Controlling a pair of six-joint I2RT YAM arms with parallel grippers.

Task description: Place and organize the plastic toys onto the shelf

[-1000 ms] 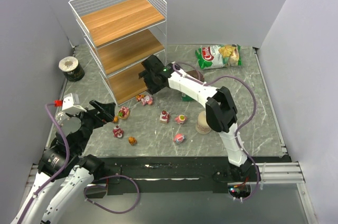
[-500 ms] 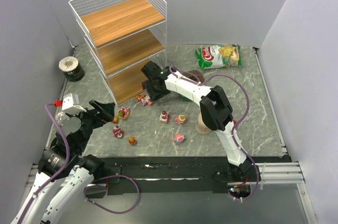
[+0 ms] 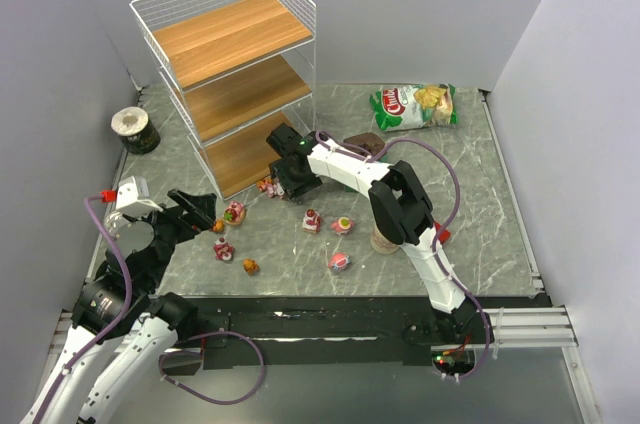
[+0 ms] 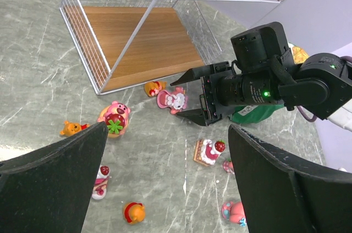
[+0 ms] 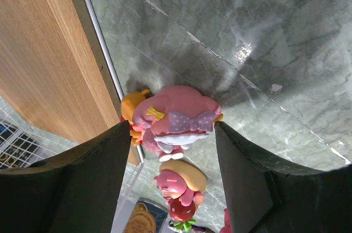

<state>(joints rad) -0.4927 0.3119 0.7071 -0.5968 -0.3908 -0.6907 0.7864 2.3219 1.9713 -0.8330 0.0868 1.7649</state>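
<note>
Pink plastic toy figurine point(image 5: 176, 115) sits between the spread, unclamped fingers of the right end effector point(image 4: 175, 100), apparently lined up for pickup, on the grey marbled surface point(image 3: 480, 204) just beside the white wire shelf point(image 4: 137, 40); the left end effector point(image 4: 168, 134) hangs wide apart.

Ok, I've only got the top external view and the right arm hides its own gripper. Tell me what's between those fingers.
Observer: The right wrist view shows a pink figurine with a dotted purple bow between the right gripper's open fingers.
Operator: Say whether it's pinched.
Observer: Cannot tell; the fingers flank it closely, and it rests on the table.
Operator: Report anything crowding it.
Observer: An orange figurine sits right beside it, close by the shelf's bottom frame.
</note>
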